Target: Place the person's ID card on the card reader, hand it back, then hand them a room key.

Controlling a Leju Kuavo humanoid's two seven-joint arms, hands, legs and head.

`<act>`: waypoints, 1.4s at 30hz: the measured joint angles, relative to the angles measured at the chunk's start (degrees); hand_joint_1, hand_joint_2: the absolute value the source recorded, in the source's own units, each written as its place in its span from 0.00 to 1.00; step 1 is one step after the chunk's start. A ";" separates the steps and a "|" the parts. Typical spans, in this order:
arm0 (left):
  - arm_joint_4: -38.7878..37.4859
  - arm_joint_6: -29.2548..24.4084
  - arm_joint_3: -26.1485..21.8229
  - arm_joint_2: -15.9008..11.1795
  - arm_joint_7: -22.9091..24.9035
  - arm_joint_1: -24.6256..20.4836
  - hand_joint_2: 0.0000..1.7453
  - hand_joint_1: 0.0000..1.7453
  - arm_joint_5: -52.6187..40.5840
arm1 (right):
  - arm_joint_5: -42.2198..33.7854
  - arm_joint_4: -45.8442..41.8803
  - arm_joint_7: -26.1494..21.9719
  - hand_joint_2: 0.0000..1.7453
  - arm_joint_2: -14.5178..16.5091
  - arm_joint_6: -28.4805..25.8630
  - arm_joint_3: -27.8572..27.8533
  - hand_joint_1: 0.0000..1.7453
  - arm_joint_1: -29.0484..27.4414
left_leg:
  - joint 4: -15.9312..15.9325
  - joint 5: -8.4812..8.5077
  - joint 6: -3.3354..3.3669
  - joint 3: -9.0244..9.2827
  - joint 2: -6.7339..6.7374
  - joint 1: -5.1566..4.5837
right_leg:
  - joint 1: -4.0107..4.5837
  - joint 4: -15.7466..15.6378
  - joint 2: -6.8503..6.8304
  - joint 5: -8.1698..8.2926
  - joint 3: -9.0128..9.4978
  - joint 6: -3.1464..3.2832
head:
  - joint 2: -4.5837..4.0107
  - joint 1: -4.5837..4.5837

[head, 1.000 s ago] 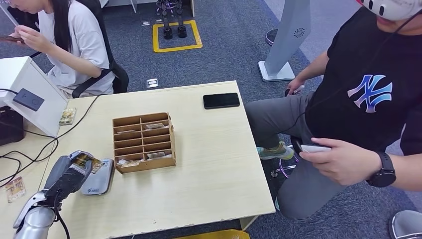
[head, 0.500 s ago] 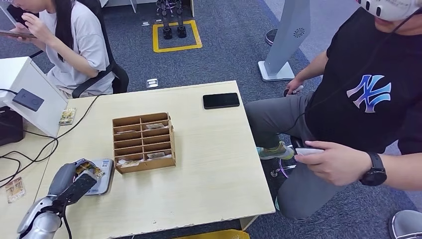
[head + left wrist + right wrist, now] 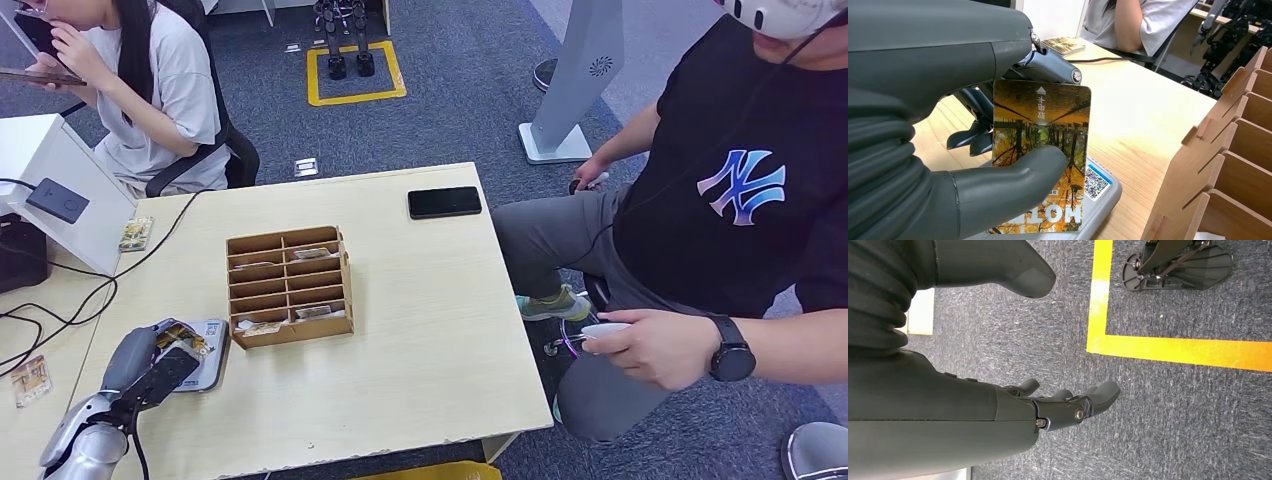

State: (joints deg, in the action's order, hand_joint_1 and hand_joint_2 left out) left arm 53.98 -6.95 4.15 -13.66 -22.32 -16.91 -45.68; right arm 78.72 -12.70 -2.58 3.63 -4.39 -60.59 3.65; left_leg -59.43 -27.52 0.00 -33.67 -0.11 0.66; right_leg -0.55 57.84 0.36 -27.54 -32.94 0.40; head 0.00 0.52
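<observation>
Left wrist view: left hand (image 3: 973, 150) pinches the card (image 3: 1040, 155) between thumb and fingers, over the reader (image 3: 200, 352) at the table's near left; contact unclear. Thin grip: card may slip sideways. Right hand (image 3: 1058, 405) hangs empty, fingers apart.

ID card (image 3: 1040, 150): glossy, autumn-tree print in orange and gold, white characters near one end, rounded corners. Pinched between thumb and fingers (image 3: 973, 137) of left hand (image 3: 150, 362), face toward wrist camera, over card reader (image 3: 205, 352).

Card reader: flat grey slab, QR sticker, on desk (image 3: 420, 330) just beside wooden organiser (image 3: 290, 285).
</observation>
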 joint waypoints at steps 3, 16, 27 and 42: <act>-0.16 0.00 0.03 0.03 0.00 -0.06 1.00 1.00 -0.01 | 0.00 0.00 -0.01 1.00 0.00 0.00 0.00 0.00 0.00 | 0.00 0.00 0.00 0.00 0.00 0.00 | 0.00 0.00 0.00 0.00 0.00 0.00 | 0.00 -0.01; -0.37 0.00 0.09 0.08 0.00 -0.13 1.00 1.00 -0.01 | 0.01 0.00 0.00 1.00 0.00 0.00 0.00 0.00 0.00 | 0.00 0.00 0.00 0.01 0.00 0.00 | 0.00 0.00 0.00 0.00 0.01 0.00 | 0.00 0.00; 0.16 -1.55 -3.56 4.48 -4.79 -0.19 1.00 1.00 12.23 | 0.98 0.00 -1.51 1.00 0.04 -0.42 0.00 0.00 0.14 | -0.02 0.02 0.03 -0.02 -0.09 -0.02 | -0.02 0.00 -0.08 0.01 0.04 -0.01 | 0.00 0.01; 7.83 2.17 -11.79 10.42 -3.66 -1.58 1.00 1.00 22.19 | 1.73 0.07 -1.70 1.00 0.11 -0.52 0.00 0.00 0.31 | -0.06 0.02 0.03 -0.02 -0.07 -0.01 | -0.02 0.00 -0.05 0.02 0.02 -0.03 | 0.00 -0.02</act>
State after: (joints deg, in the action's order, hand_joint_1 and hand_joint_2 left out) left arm 61.81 -4.78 -7.65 -3.23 -25.97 -18.49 -23.48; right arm 80.44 -12.63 -4.28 3.74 -4.91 -60.59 3.96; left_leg -59.49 -27.50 0.03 -33.69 -0.19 0.65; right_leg -0.58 57.84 0.32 -27.52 -32.93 0.36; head 0.00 0.50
